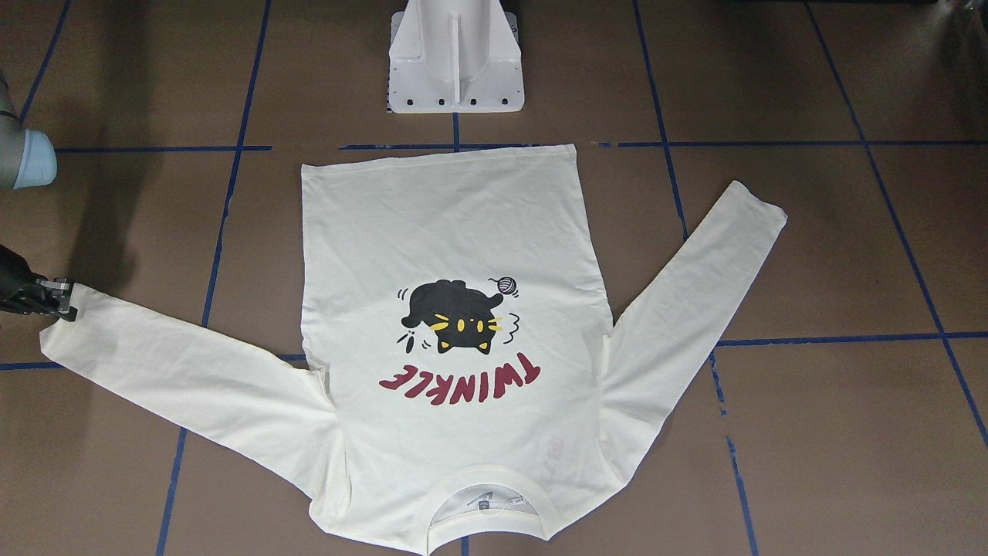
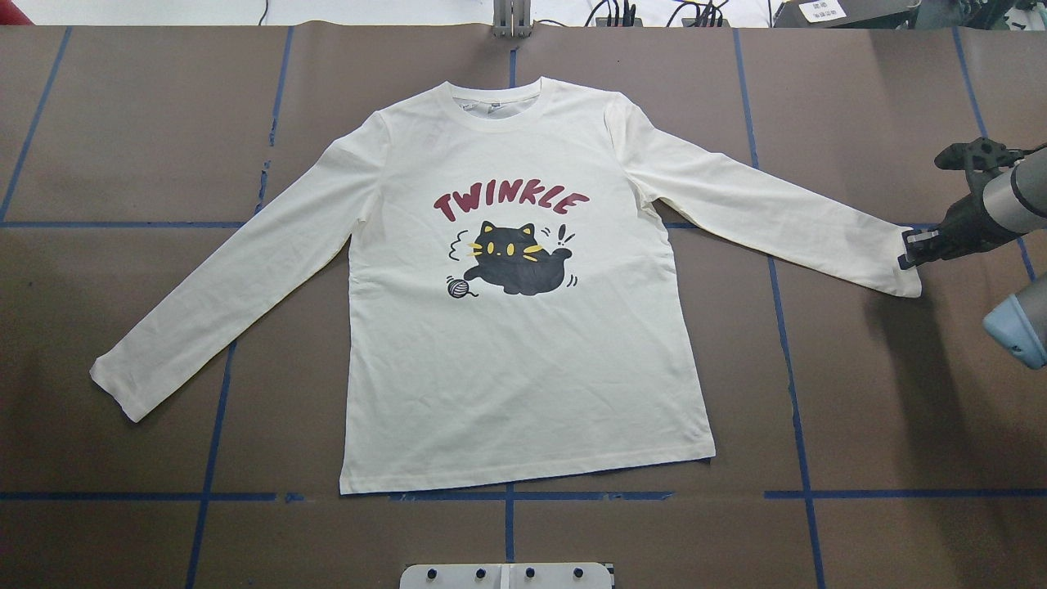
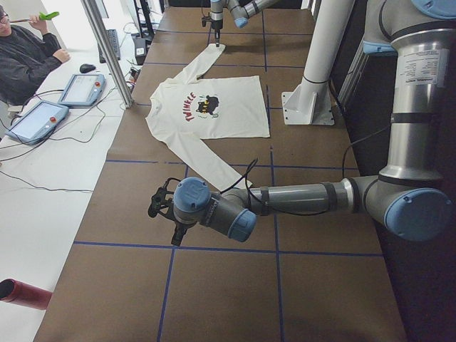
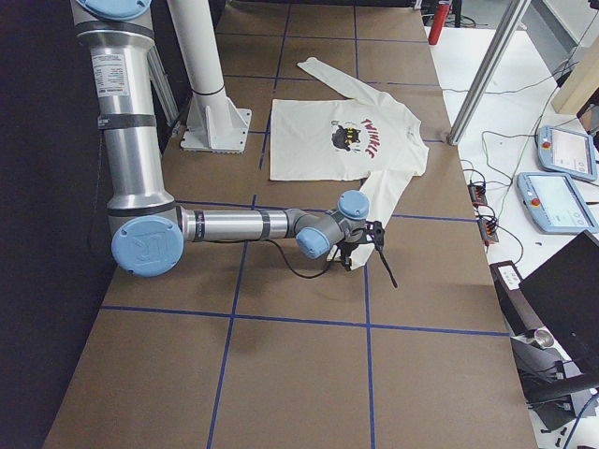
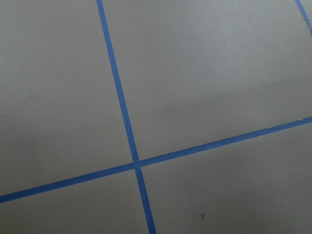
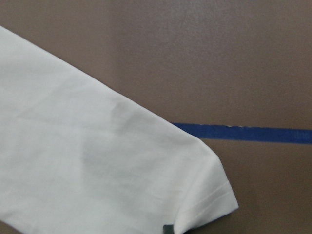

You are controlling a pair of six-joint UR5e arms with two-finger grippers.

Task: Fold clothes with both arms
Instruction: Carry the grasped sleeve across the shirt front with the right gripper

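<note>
The cream-white shirt (image 2: pixel 523 368) lies flat and print up on the brown table, both sleeves spread out; it also shows in the front view (image 1: pixel 448 232). My right gripper (image 2: pixel 905 249) is at the end of the shirt's sleeve on my right, closed on the cuff (image 6: pixel 146 185), which is pinched up in a fold. Its fingers are together in the front view (image 1: pixel 65 301). My left gripper (image 3: pixel 162 214) shows only in the exterior left view, over bare table beyond the other cuff. I cannot tell whether it is open or shut. The left wrist view shows only table and blue tape.
The white pedestal base (image 1: pixel 455 69) stands at the table's robot-side edge, near the shirt's hem. Blue tape lines (image 5: pixel 122 112) grid the table. An operator (image 3: pixel 28 57) and tablets (image 3: pixel 35 117) are at a side desk beyond a metal post (image 3: pixel 107 50).
</note>
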